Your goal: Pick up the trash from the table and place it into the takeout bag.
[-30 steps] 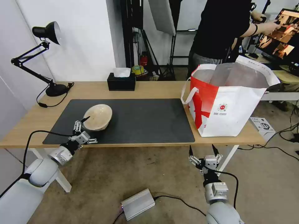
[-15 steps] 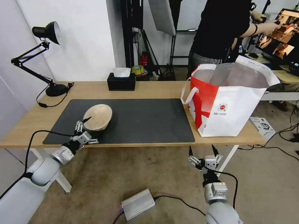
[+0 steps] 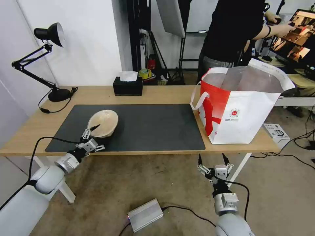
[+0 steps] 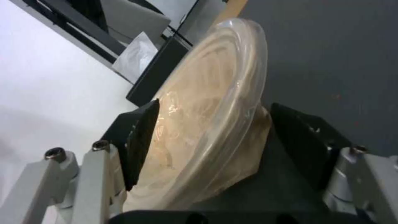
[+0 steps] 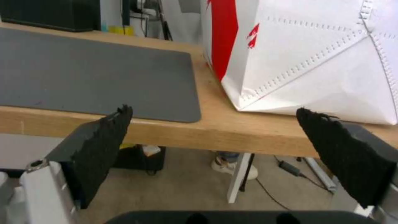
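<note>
Grasp step: left gripper [image 3: 93, 135] open, jaws straddling bowl [image 3: 103, 123] rim on mat [image 3: 147, 127]; next, close. Right gripper [image 3: 212, 162] open, idle below bag [image 3: 241, 108].

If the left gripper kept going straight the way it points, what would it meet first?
The beige bowl. The left gripper is open, and the wrist view shows the bowl's near rim already between its fingers, so it would likely press into the bowl's wall; contact is unclear.

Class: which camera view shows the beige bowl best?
The left wrist view: the bowl sits large between the open left gripper fingers. The head view shows it small on the mat.
</note>
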{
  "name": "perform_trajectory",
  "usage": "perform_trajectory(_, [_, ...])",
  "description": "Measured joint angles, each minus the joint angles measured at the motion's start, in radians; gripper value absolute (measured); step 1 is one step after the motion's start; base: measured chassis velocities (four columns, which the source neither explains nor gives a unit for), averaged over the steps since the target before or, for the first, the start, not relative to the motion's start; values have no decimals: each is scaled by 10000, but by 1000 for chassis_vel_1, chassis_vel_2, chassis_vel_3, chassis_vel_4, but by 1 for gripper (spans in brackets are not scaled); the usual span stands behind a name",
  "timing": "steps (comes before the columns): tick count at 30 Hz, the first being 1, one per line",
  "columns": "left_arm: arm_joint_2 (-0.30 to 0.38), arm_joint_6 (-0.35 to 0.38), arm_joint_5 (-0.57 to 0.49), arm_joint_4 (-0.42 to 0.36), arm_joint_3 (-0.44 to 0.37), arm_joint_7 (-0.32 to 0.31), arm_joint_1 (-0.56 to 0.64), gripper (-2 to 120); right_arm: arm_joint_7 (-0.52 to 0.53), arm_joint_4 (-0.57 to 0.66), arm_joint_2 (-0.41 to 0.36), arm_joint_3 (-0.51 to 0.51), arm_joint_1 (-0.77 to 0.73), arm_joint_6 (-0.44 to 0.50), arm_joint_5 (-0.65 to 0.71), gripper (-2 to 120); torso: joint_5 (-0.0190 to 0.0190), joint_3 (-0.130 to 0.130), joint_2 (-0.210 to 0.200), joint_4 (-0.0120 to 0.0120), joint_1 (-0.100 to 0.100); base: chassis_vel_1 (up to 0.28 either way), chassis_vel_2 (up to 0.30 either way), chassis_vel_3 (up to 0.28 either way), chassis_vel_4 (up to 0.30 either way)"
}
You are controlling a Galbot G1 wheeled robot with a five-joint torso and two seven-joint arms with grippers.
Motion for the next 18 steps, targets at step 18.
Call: perform_trajectory(18, [36,-161,-158,349,10,242,-162,46,3,-126,75,-11,23,24,-68,100,0,0,0,1,0,0,0,0,0])
